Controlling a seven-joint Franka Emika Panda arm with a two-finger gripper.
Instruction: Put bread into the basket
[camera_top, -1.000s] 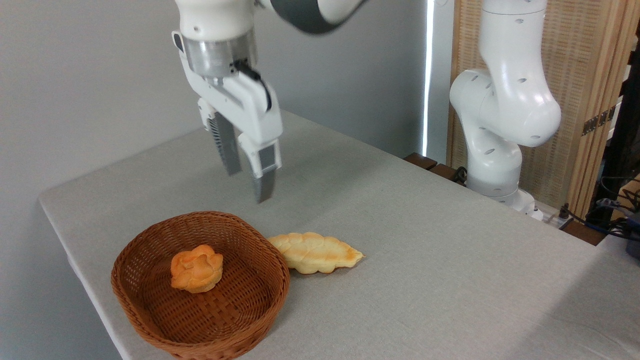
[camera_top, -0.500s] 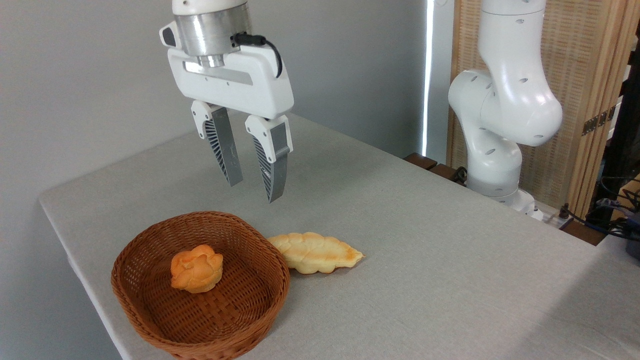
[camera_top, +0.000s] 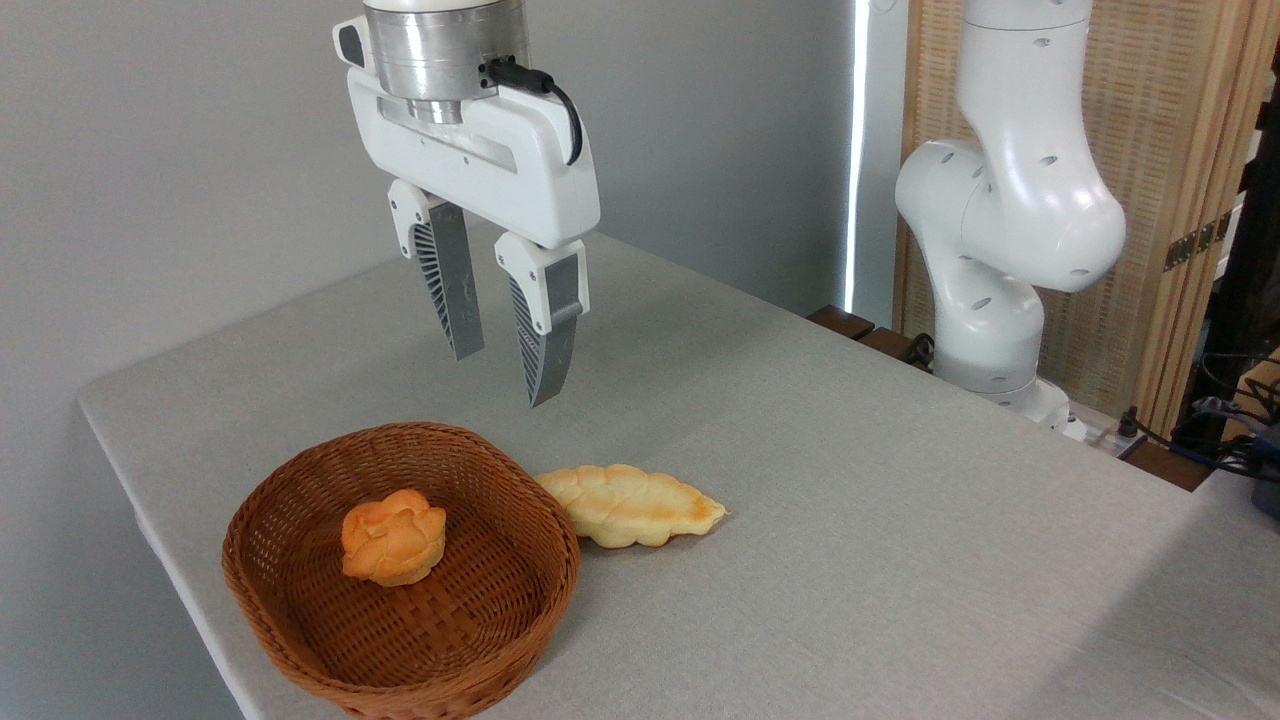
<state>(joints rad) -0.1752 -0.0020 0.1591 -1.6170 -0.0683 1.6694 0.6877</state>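
Now the gripper (camera_top: 503, 372) hangs a little higher and a touch further right than half a second ago, its jaws fully open and holding nothing — clear of everything below. Unmoved, the bread (camera_top: 392, 537) sits inside the basket (camera_top: 300, 620) on the worktop (camera_top: 850, 520), and a pale leaf-shaped flat bread (camera_top: 635, 505) lies against the basket's right rim.
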